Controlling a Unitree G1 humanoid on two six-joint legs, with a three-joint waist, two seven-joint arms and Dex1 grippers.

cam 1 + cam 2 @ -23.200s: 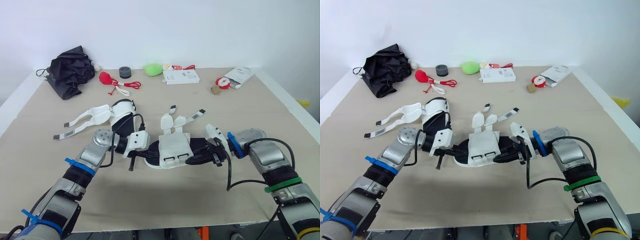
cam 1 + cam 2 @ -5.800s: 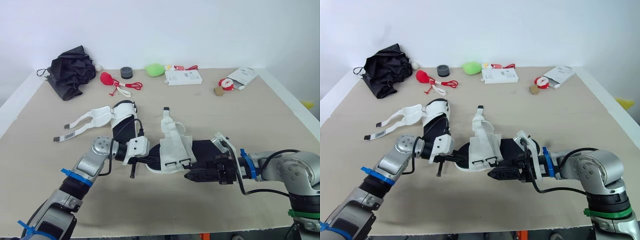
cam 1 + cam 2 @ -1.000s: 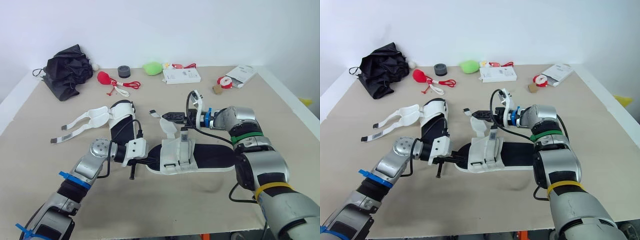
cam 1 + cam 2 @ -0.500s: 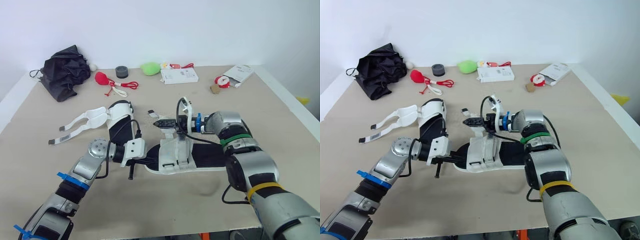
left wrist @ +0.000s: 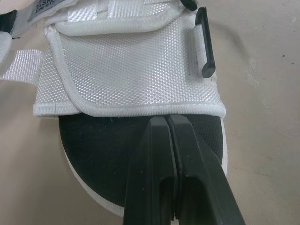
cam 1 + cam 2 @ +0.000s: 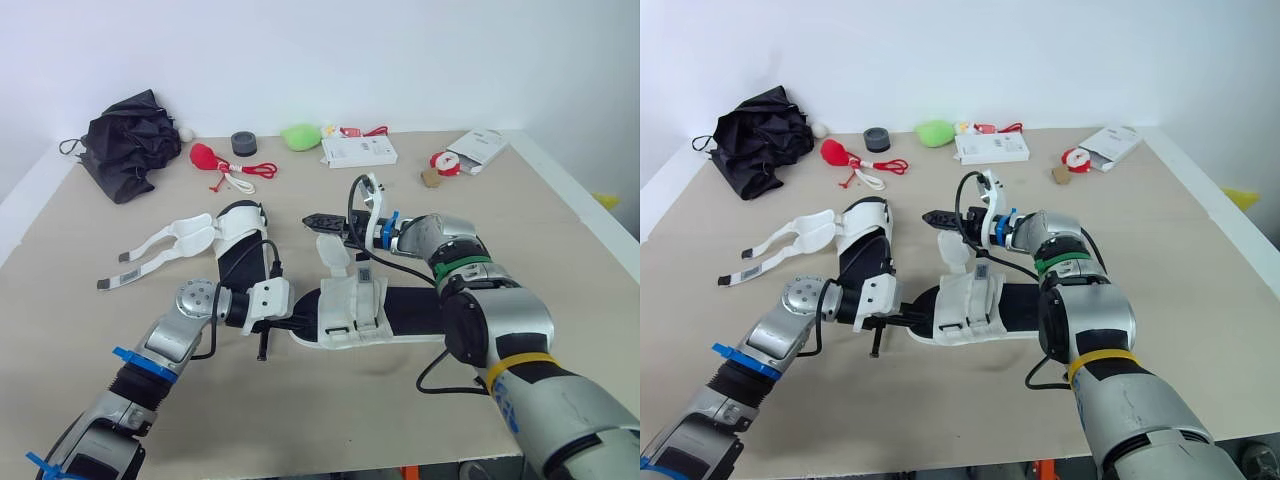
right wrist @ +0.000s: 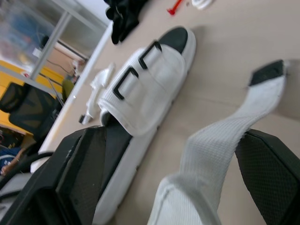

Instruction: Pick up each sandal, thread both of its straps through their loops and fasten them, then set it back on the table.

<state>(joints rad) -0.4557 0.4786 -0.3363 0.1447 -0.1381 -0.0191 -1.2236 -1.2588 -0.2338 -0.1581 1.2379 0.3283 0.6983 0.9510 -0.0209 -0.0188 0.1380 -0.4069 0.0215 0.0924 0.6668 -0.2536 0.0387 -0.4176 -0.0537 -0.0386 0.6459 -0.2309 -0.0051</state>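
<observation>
Half a second on, the right pincer (image 6: 315, 218) has moved in around the loose strap (image 6: 333, 250). Nearer the left edge, the second sandal (image 6: 235, 235) lies untouched with its straps splayed. At mid-desk the left pincer (image 5: 167, 121), fingers together, presses on the toe of the near sandal (image 6: 370, 310), probably to steady it. Over it the right pincer's fingers stand apart. The strap rises between them unclamped, likely awaiting a fresh grip.
</observation>
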